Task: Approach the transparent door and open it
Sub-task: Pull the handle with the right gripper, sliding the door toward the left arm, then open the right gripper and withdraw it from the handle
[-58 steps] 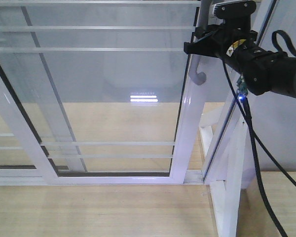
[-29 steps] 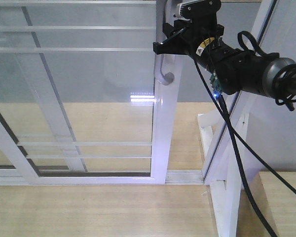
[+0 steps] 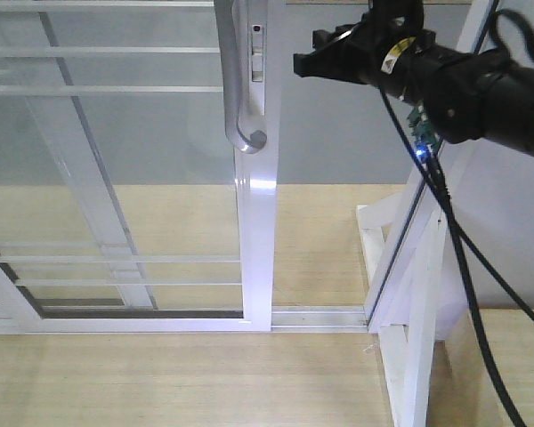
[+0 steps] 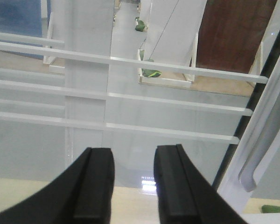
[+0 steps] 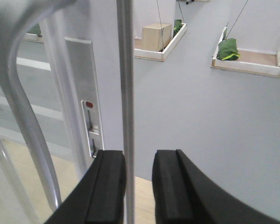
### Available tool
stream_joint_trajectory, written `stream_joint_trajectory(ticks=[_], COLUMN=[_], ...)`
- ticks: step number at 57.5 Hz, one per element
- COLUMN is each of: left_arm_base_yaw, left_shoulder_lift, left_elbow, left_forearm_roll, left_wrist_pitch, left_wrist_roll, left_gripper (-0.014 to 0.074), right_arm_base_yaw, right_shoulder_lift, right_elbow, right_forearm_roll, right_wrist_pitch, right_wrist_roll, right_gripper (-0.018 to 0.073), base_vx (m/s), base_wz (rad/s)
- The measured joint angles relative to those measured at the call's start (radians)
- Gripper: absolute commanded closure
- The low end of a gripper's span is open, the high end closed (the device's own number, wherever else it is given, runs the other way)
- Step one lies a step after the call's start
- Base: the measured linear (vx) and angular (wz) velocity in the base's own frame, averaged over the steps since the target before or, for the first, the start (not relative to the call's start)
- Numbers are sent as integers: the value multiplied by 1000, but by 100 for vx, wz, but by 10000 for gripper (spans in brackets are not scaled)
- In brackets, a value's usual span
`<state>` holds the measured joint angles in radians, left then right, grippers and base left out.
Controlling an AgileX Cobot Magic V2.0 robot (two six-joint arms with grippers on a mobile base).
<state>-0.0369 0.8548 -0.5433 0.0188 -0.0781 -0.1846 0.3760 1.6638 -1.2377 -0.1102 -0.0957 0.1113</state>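
Right gripper [image 3: 304, 64] sits in the upper right, fingers only narrowly parted, nothing in them, just right of the transparent door [image 3: 258, 249] and not touching it. Left gripper [image 4: 133, 156] is the same deal: small gap, empty, facing the glass. The door's stile stands mid-frame with its hooked handle [image 3: 238, 98], and there's an open gap over to the white frame [image 3: 393, 267] on the right.

Pale wood floor [image 3: 160, 378], white sliding track [image 3: 319, 318]
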Motion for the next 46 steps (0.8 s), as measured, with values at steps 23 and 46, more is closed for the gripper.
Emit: stream_joint_trajectory(ticks=[23,46], left_arm_base_yaw=[-94,-269], left_shoulder_lift=[134,419], left_elbow=[0,-3], left_forearm_roll=[23,27], left_wrist_pitch=[-143,-408], left_wrist_roll=[-1,-1], left_gripper=[232,110], right_arm_base_yaw=[-144,-190], right_shoulder_lift=[-389,-851], right_elbow=[273,616], right_forearm_roll=[4,8], right_wrist_pitch=[133,302], right_wrist_roll=[-80,-80], right_gripper=[299,299], base_vx=[0,0], base_wz=[0,0])
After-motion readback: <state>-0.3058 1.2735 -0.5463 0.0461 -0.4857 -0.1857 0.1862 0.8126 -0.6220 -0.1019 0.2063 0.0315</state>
